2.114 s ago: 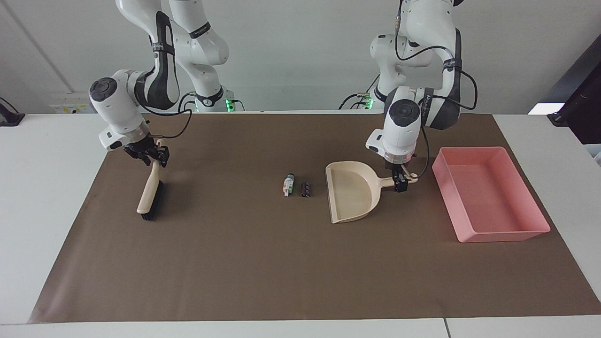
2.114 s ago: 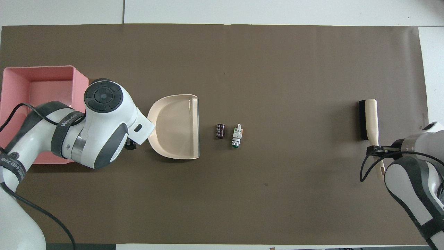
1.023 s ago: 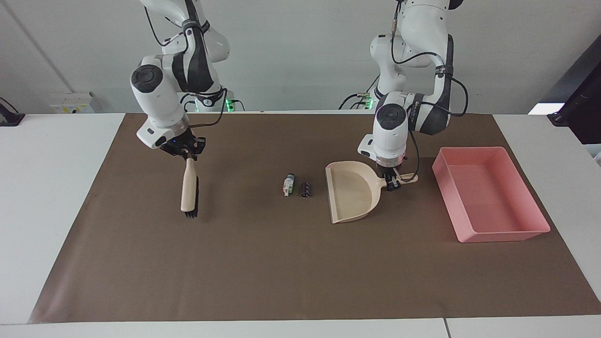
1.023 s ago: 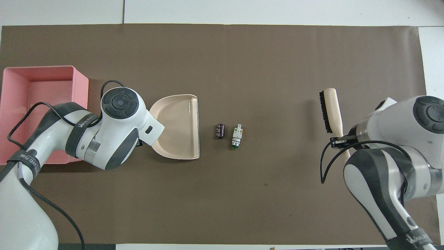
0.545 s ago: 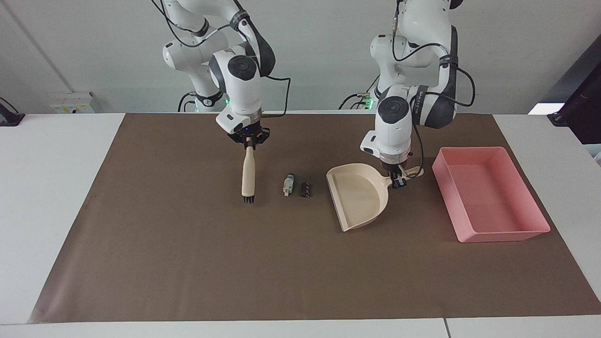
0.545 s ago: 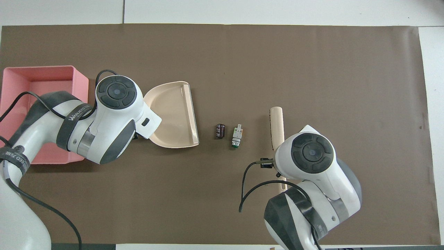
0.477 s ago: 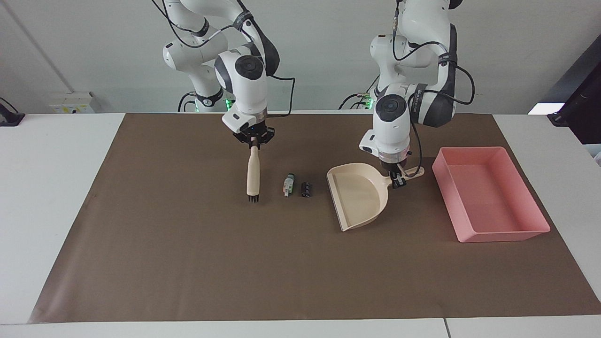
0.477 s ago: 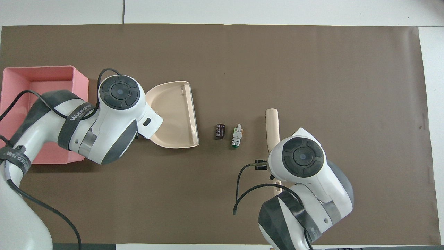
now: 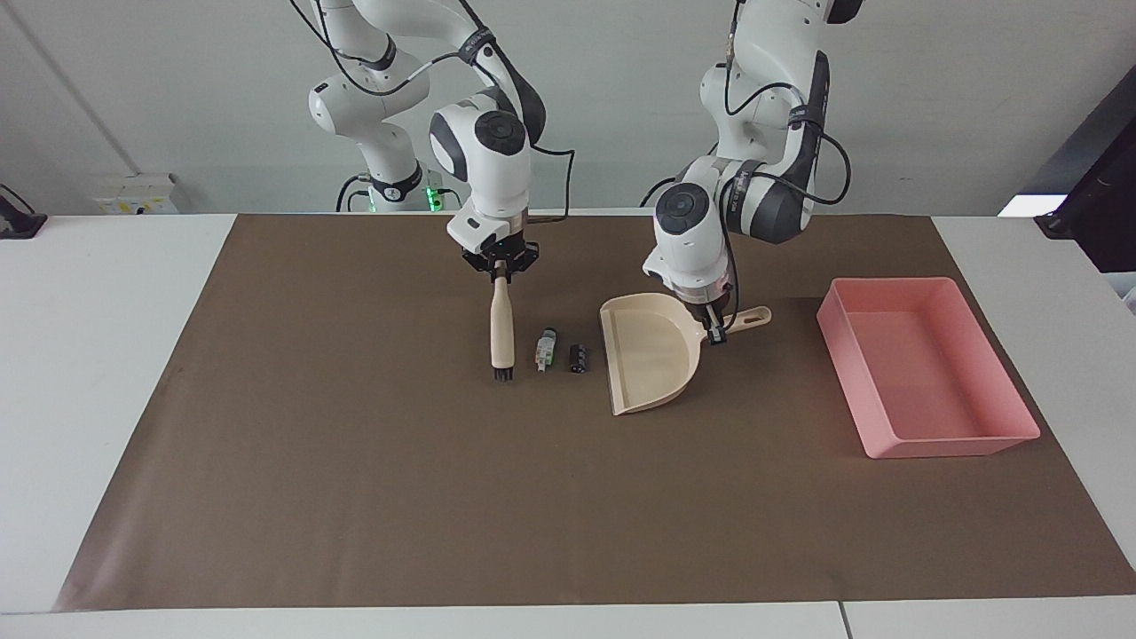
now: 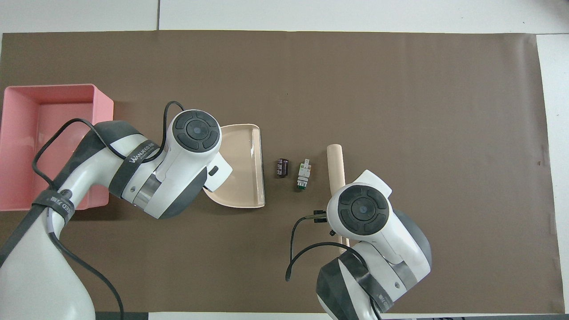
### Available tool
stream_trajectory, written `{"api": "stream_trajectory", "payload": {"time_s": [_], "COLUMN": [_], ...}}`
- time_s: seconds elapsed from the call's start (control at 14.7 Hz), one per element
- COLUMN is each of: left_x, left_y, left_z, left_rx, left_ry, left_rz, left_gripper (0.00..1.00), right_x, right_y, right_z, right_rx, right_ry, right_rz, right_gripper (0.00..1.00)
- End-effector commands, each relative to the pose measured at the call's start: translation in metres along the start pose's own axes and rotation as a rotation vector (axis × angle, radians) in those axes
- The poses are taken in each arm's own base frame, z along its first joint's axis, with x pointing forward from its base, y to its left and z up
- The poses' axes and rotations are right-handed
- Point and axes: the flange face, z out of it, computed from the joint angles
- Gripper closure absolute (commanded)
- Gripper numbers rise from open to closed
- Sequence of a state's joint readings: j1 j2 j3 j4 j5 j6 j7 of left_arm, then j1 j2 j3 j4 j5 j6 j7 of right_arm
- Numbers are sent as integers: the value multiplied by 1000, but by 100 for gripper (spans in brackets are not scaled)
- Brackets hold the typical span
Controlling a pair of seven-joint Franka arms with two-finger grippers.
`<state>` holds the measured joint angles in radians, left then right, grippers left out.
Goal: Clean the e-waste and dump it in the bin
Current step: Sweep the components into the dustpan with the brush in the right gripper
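Two small pieces of e-waste lie side by side mid-mat: a white one with green and orange marks (image 9: 544, 348) (image 10: 303, 174) and a dark one (image 9: 578, 358) (image 10: 282, 167). My right gripper (image 9: 500, 267) is shut on the handle of a beige brush (image 9: 502, 328) (image 10: 334, 168). The brush's black bristles (image 9: 502, 375) point down at the mat beside the white piece. My left gripper (image 9: 713, 334) is shut on the handle of the beige dustpan (image 9: 646, 355) (image 10: 242, 169). The pan's open lip faces the dark piece across a small gap. The empty pink bin (image 9: 923, 373) (image 10: 26, 146) sits at the left arm's end.
A brown mat (image 9: 355, 497) covers most of the white table (image 9: 89, 355). In the overhead view both wrists hide their own fingers. Bare mat stretches from the e-waste to the table edge farthest from the robots.
The right arm has carried the brush from its end of the mat to just beside the white piece. The left gripper has shifted and turned the dustpan closer to the dark piece.
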<state>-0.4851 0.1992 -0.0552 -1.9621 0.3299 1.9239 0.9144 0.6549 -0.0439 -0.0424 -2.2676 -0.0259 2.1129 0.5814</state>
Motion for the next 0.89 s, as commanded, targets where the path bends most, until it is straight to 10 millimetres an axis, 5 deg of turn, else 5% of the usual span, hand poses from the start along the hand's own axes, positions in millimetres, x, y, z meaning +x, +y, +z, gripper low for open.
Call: {"api": "stream_trajectory", "payload": {"time_s": [0.0, 0.2, 0.48, 0.61, 0.82], "left_x": [8, 15, 16, 14, 11], "left_y": [4, 9, 13, 15, 17], "left_z": [-6, -10, -4, -1, 3], "left_rx": [21, 28, 18, 14, 16], "left_ry": [-16, -15, -20, -18, -13], "left_rz": [74, 141, 161, 155, 159], "left_gripper": [100, 100, 100, 100, 100], "right_x": [9, 6, 13, 4, 2], "right_y": [-16, -40, -110, -131, -136], "right_z": [4, 11, 12, 0, -36], "right_rx": [8, 11, 137, 289, 441], "right_ry": [5, 0, -70, -140, -168], "right_rz": [-56, -105, -126, -133, -98], "right_gripper": [100, 100, 100, 100, 100]}}
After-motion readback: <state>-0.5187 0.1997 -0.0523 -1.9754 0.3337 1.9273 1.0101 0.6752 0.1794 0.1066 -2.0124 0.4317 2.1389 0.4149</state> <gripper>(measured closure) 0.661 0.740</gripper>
